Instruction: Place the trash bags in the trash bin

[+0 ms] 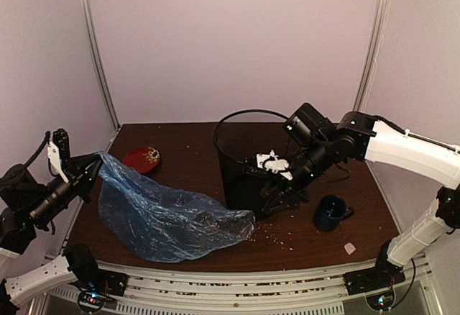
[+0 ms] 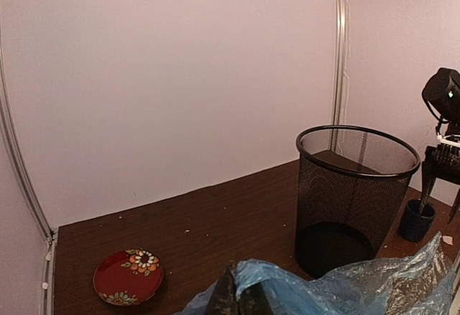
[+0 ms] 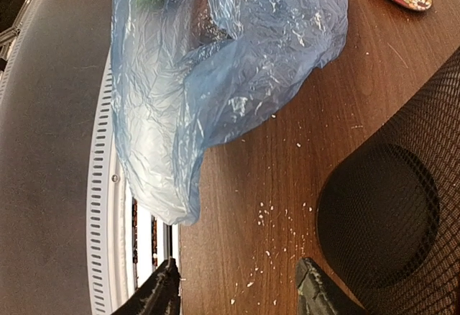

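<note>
The light-blue trash bag hangs over the table's front left, held up by one corner. My left gripper is shut on that corner; in the left wrist view the film wraps over the closed gripper. The black mesh trash bin stands upright mid-table, and also shows in the left wrist view. My right gripper is open and empty, well above the table beside the bin's front right side. In the right wrist view the open gripper hovers over bare table between the bag and the bin.
A red flowered plate lies at the back left. A dark blue mug stands right of the bin. A white scrap and crumbs lie on the front table. The slotted white front rail edges the table.
</note>
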Controlling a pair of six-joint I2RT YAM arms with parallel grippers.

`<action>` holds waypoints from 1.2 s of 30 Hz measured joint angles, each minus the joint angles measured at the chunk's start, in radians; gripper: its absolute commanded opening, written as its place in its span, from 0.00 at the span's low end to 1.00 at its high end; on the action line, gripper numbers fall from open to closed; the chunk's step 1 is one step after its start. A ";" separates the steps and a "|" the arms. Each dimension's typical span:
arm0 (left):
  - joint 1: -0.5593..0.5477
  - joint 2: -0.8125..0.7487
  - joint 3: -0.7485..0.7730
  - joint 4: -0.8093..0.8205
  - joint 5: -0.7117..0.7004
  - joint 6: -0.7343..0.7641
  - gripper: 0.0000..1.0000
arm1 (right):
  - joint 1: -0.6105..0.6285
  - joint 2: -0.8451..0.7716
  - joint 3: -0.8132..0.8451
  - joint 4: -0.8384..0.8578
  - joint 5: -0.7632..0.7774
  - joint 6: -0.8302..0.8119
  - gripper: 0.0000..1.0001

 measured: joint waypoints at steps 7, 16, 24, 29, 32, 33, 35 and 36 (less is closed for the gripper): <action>0.000 0.004 0.000 0.000 0.001 0.000 0.00 | 0.018 0.031 -0.004 0.071 -0.063 0.019 0.58; 0.000 0.004 0.000 0.000 0.002 0.000 0.00 | 0.110 0.120 -0.003 0.094 -0.080 0.055 0.14; 0.000 0.024 0.013 -0.003 0.047 -0.002 0.00 | 0.096 0.132 0.119 0.102 -0.046 0.097 0.00; 0.000 0.171 0.165 -0.004 0.126 -0.032 0.00 | 0.045 0.117 0.271 0.134 -0.081 0.100 0.00; 0.000 0.267 0.321 0.032 0.181 -0.062 0.00 | -0.008 0.090 0.341 0.173 -0.122 0.128 0.00; 0.000 0.303 0.388 0.055 0.210 -0.070 0.00 | -0.032 0.077 0.359 0.197 -0.143 0.148 0.00; 0.000 0.364 0.494 0.107 0.259 -0.081 0.00 | -0.083 0.047 0.385 0.249 -0.186 0.198 0.00; 0.000 0.401 0.554 0.142 0.293 -0.090 0.00 | -0.110 0.034 0.404 0.271 -0.210 0.225 0.00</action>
